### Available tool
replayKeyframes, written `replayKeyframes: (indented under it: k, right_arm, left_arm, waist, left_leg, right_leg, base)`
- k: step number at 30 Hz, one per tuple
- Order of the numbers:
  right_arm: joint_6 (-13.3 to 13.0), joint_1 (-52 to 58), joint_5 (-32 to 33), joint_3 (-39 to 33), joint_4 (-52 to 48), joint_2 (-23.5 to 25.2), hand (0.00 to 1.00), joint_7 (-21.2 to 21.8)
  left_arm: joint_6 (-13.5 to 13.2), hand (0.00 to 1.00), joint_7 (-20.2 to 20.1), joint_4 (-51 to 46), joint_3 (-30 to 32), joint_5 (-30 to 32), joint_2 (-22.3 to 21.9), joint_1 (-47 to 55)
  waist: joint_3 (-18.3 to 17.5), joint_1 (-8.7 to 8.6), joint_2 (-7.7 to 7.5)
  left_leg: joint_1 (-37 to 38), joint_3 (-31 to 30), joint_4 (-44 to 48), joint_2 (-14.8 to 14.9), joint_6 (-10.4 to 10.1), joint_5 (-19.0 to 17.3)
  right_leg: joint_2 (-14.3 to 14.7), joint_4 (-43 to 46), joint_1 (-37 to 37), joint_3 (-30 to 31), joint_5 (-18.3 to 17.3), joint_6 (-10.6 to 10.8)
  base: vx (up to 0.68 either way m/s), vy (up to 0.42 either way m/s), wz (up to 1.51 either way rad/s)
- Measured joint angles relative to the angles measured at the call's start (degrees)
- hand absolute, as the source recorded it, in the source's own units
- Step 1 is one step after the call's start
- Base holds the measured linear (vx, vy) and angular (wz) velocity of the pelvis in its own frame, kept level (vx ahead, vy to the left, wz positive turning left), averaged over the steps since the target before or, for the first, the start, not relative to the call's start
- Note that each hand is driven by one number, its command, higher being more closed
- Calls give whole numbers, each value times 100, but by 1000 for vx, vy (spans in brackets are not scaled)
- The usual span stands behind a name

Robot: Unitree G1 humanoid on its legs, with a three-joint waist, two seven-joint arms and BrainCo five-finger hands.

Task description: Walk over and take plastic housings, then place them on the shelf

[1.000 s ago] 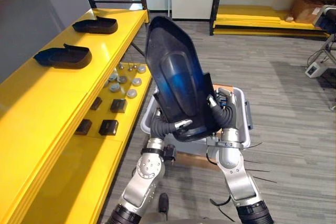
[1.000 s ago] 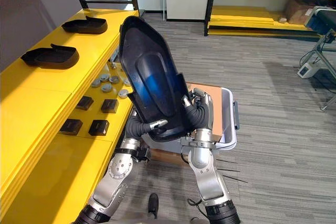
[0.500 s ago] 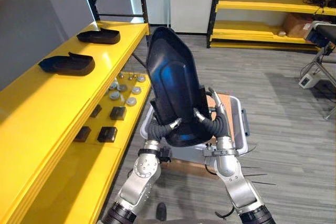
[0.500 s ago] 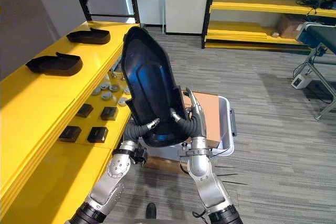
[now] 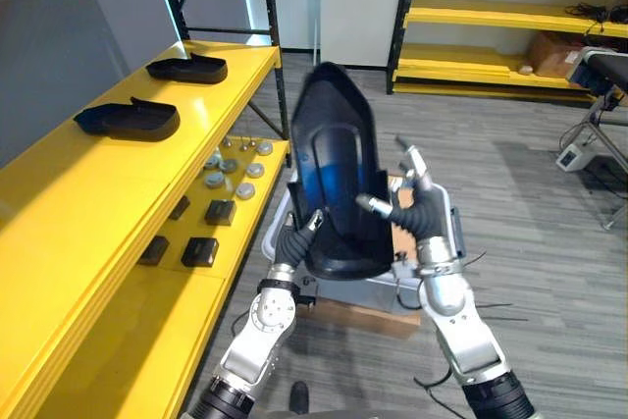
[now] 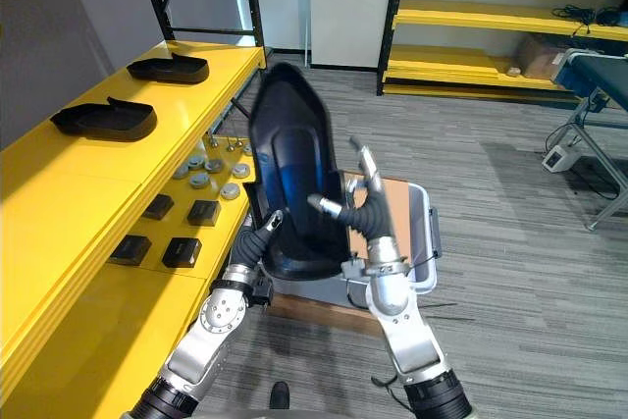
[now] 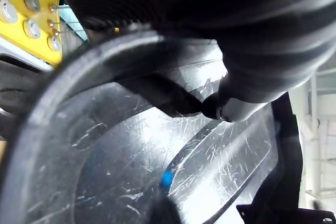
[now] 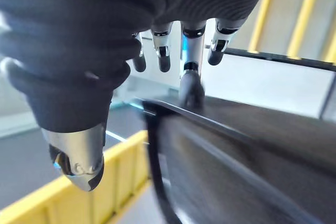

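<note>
Releasing housing (image 5: pixel 334 169), right hand (image 5: pixel 420 211) opens; left hand (image 5: pixel 292 242) grips.

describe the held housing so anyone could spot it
Beside the long yellow shelf sits a grey bin. Above it, between the left hand and right hand, a black housing stands upright, while two other housings lie flat on the shelf.

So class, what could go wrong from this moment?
1. The tall plastic housing stands upright; the right hand has straight fingers and has let go of it, so it may tip or slip from the left hand.
2. Swinging it toward the yellow shelf could knock the housings lying there.
</note>
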Motion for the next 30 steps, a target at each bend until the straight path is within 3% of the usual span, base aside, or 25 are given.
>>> replayKeyframes:
  k: [8,12,18,22,26,27,29,30]
  right_arm:
    - [-140,448,646,-2546,-43,148,0,-400]
    - [-97,1115,1024,-3758,1013,273,0,-708]
    - [259,1851,1577,-4250,3090,557,0,-801]
    - [419,2121,2043,-4269,4888,887,0,-439]
    - [679,2339,2185,-3802,6495,1061,0,75]
    - [707,2354,2184,-3729,6631,1099,0,127]
    - [806,2365,2173,-3519,6973,1246,0,297]
    - [836,2334,2158,-3362,7153,1302,0,394]
  left_arm:
    - [-10,100,8,-488,625,176,-304,392]
    - [-13,100,-1,-836,1010,214,-337,818]
    - [-109,100,-16,-1192,1153,184,-483,1183]
    - [-222,100,-37,-1267,1145,-32,-632,1397]
    - [-289,100,-61,-1316,1059,-138,-614,1397]
    - [-302,100,-68,-1325,1050,-139,-613,1396]
    - [-305,100,-135,-1339,1019,-139,-626,1346]
    - [-331,100,-141,-1360,991,-140,-654,1317]
  waist:
    - [1,-80,0]
    - [2,-239,3]
    - [-35,-311,112]
    - [-77,-301,195]
    - [-60,-238,195]
    - [-50,-231,186]
    - [13,-229,102]
    - [106,-203,56]
  left_leg:
    - [-4,-2,-1,-12,21,-20]
    - [-11,1,-1,-6,23,-22]
    - [-51,17,-1,-2,27,-28]
    - [-44,20,-1,8,27,-29]
    - [48,119,0,31,-62,-129]
    - [50,157,0,32,-128,-201]
    - [3,338,1,-41,-368,-686]
    - [-26,541,226,-85,-230,-743]
  right_leg:
    - [-2,-23,11,-6,-29,-28]
    - [0,-27,0,-14,-33,-35]
    - [34,-33,-45,-14,-33,-36]
    - [44,-31,-34,-17,-33,-37]
    - [50,-15,69,-32,-36,-34]
    - [41,-8,75,-42,-35,-34]
    - [-70,37,115,-183,-39,-37]
    - [-220,109,73,-333,-127,-59]
  base:
    - [0,0,0]
    - [0,0,0]
    - [0,0,-1]
    - [0,0,0]
    - [0,-1,3]
    - [10,-5,12]
    - [15,21,36]
    - [10,57,59]
